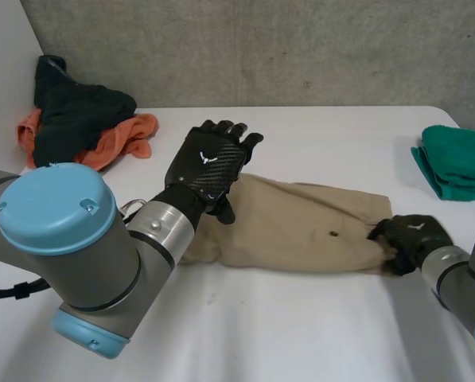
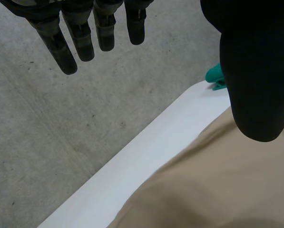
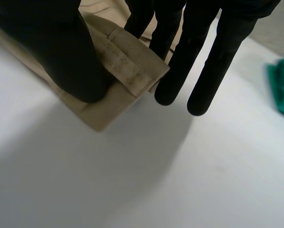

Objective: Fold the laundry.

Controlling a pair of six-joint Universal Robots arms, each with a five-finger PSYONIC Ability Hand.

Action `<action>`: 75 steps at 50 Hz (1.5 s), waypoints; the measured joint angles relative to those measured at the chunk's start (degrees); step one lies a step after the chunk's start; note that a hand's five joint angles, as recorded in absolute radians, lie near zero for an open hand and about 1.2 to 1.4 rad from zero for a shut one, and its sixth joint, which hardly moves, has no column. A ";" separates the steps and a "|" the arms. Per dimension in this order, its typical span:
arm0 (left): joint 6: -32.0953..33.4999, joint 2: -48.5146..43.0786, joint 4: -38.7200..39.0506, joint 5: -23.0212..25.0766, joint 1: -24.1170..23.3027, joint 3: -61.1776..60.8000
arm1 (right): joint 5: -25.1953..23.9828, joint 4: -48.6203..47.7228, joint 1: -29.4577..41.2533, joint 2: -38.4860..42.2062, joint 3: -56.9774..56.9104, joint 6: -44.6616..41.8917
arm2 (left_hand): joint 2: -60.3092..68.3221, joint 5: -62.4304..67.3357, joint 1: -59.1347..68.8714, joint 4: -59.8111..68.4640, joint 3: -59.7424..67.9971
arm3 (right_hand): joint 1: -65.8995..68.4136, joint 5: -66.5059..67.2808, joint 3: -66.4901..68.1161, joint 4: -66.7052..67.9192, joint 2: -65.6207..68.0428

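— Grey concrete wall [image 1: 301,48] is seen behind the white counter [image 1: 301,334]. Which step is being worked on?

— A fold of the beige trousers [image 1: 301,227] is judged to be in hand. They are laid lengthwise across the middle of the counter. At their right end the leg hem [image 3: 132,66] is pinched between the thumb and fingers of the right robot hand [image 1: 412,239].

— And the other one?

— The left robot hand [image 1: 209,163] is held over the opposite end of the trousers. Its fingers are straight and slightly spread, and nothing is gripped.

— What is called for next?

— Probably the hem has to be lifted and carried across toward the far end. That end should be pinned down by the left robot hand so that the cloth is not dragged. The edges should be matched before anything is let go.

— What is counted?

— One pair of trousers. One folded green cloth [image 1: 456,163] lies near the counter's right edge, apart from them. One dark garment [image 1: 78,115] is heaped on one orange cloth [image 1: 130,135] at the far left corner. Two robot hands are counted as well.
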 measured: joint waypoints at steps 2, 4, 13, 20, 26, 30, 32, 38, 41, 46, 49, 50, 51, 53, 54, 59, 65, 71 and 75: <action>0.05 0.26 -0.09 -0.19 0.08 -0.05 | 3.40 -1.53 -0.74 -1.28 0.17 -1.03 | 0.00 0.00 0.00 0.00 0.00 | 0.00 1.57 1.98 2.21 4.06; 0.08 0.81 -0.16 -0.31 0.22 -0.15 | 6.07 -2.43 -1.34 -3.11 0.43 -2.58 | 0.00 0.00 0.00 0.00 0.00 | 0.00 3.09 2.23 2.45 6.03; 0.06 5.35 -0.21 -0.18 2.98 -2.38 | 12.14 -6.44 -0.48 -10.24 -0.36 -23.07 | 0.00 0.00 0.00 0.00 0.00 | 0.00 4.67 2.37 2.63 8.31; -0.10 6.49 -0.27 -0.31 5.29 -3.57 | 6.03 -13.93 19.72 -5.61 -6.62 -29.34 | 0.00 0.00 0.00 0.00 0.00 | 0.00 5.66 2.37 2.66 8.87; -1.88 6.42 -0.31 -0.40 6.35 -3.93 | -3.74 -15.91 32.63 3.59 -10.36 -29.40 | 0.00 0.00 0.00 0.00 0.00 | 0.00 5.78 2.38 2.66 8.88; -3.81 6.33 -0.26 -0.30 7.02 -3.91 | -7.48 -16.05 35.72 8.64 -12.63 -29.46 | 0.00 0.00 0.00 0.00 0.00 | -4.10 -14.19 -17.82 -17.51 -11.81; -4.39 6.30 -0.22 -0.20 7.33 -3.78 | -7.41 -16.16 35.95 9.69 -13.41 -29.15 | 0.00 0.00 0.00 0.00 0.00 | -20.96 -32.99 -36.07 -35.71 -29.41; -5.05 6.18 0.12 0.10 8.06 -2.61 | -2.37 -16.81 33.86 4.62 -13.19 -21.38 | 0.00 0.00 0.00 0.00 0.00 | -28.04 -49.31 -53.75 -53.89 -45.13; -5.09 5.83 0.29 0.09 8.02 -0.92 | -1.16 -16.86 30.72 -2.13 -11.19 -12.30 | 0.00 0.00 0.00 0.00 0.00 | -28.04 -49.31 -53.75 -53.89 -45.13; -5.50 3.66 0.26 0.00 6.92 3.37 | -3.19 -14.77 24.38 -11.30 -7.73 3.75 | 0.00 0.00 0.00 0.00 0.00 | -28.04 -49.31 -53.75 -53.89 -45.13; -6.06 1.38 -0.06 -0.01 5.36 6.40 | -4.88 -11.38 20.75 -14.13 -6.98 9.67 | 0.00 0.00 0.00 0.00 0.00 | -28.04 -49.31 -53.75 -53.89 -45.14; -6.48 -0.35 -0.39 0.00 4.08 8.40 | -5.54 -8.53 18.32 -15.03 -7.03 11.96 | 0.00 0.00 0.00 0.00 0.00 | -28.04 -49.31 -53.75 -53.89 -45.14; -6.61 -0.98 -0.56 0.01 3.61 9.09 | -5.65 -7.76 17.70 -15.17 -7.12 12.44 | 0.00 0.00 0.00 0.00 0.00 | -28.04 -49.31 -53.75 -53.89 -45.14; -7.18 -4.36 -1.80 0.09 1.17 12.62 | -5.91 -3.11 14.13 -15.40 -7.97 14.60 | 0.00 0.00 0.00 0.00 0.00 | -28.04 -49.31 -53.75 -53.89 -45.14; -7.36 -5.77 -2.51 0.12 0.24 14.04 | -5.88 -1.32 12.88 -15.21 -8.45 15.25 | 0.00 0.00 0.00 0.00 0.00 | -28.04 -49.31 -53.75 -53.89 -45.14; -8.00 -15.31 -9.08 0.13 -4.01 23.51 | -5.27 5.58 9.29 -10.97 -12.15 17.25 | 0.00 0.00 0.00 0.00 0.00 | -28.04 -49.31 -53.75 -53.89 -45.14; -8.10 -24.64 -17.82 -0.84 -5.32 32.66 | -5.32 9.48 9.04 -4.93 -15.92 17.57 | 0.00 0.00 0.00 0.00 0.00 | -28.04 -49.32 -53.75 -53.89 -45.14; -7.55 -29.37 -25.09 -7.02 -4.27 36.86 | -6.42 14.70 9.87 3.93 -21.52 17.68 | 0.00 0.00 0.00 0.00 0.00 | -28.04 -49.31 -53.75 -53.89 -45.14; -6.95 -30.23 -28.76 -10.27 -2.90 36.61 | -6.80 17.39 11.33 9.91 -25.17 17.47 | 0.00 0.00 0.00 0.00 0.00 | -28.04 -49.31 -53.75 -53.89 -45.14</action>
